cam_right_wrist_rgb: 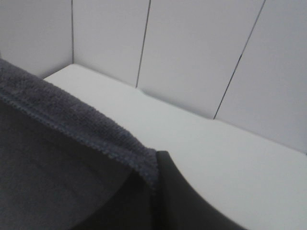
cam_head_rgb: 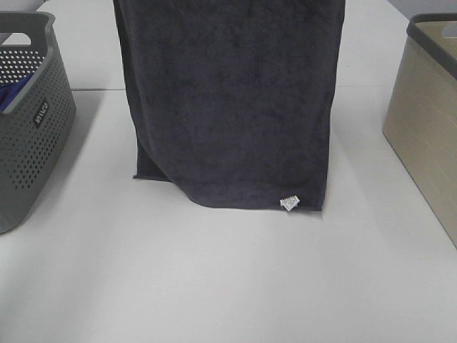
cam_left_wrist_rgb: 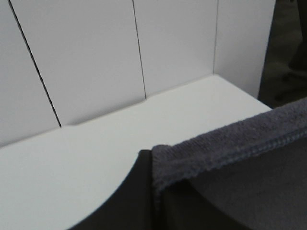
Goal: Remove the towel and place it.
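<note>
Your towel (cam_head_rgb: 228, 107) hangs upright over the middle of the table (cam_head_rgb: 214, 286), its top edge out of the high view. The lower hem appears to rest on the table, midway between the left and right edges. A white tag (cam_head_rgb: 289, 204) sits at the hem's right corner.

Your left gripper (cam_left_wrist_rgb: 152, 159) is clamped on one upper corner of the towel, with the hemmed edge running out from the dark finger (cam_left_wrist_rgb: 136, 191). Your right gripper (cam_right_wrist_rgb: 158, 159) is clamped on the other upper corner in the same way.

A grey basket (cam_head_rgb: 36, 136) stands at the table's left edge with a blue cloth (cam_head_rgb: 13, 91) inside. A beige bin (cam_head_rgb: 425, 114) stands at the right edge. Both are apart from the towel.
</note>
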